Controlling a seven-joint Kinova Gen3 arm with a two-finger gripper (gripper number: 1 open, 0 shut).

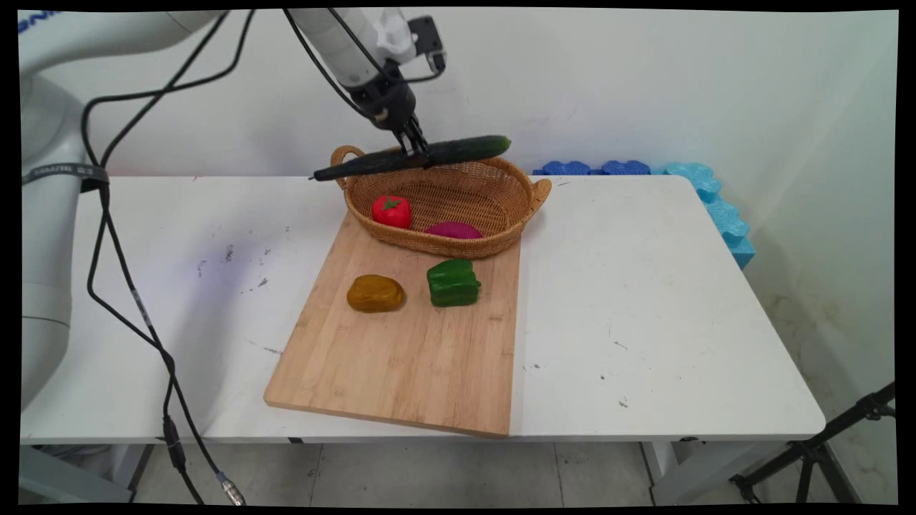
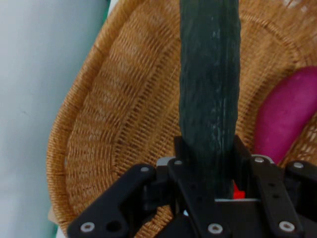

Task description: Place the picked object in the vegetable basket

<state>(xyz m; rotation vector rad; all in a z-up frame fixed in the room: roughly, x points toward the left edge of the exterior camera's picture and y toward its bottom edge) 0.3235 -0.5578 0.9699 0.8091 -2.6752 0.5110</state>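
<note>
Fingers were clamped on the cucumber, held level above the wicker basket. Tomato and a magenta vegetable sat inside.

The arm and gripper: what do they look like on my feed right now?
The arm is glossy white with rounded links and blue lettering on the upper link. Black cables loop from it down past the table edge. The gripper is black, with slim fingers on a bolted linkage showing silver screw heads.
</note>
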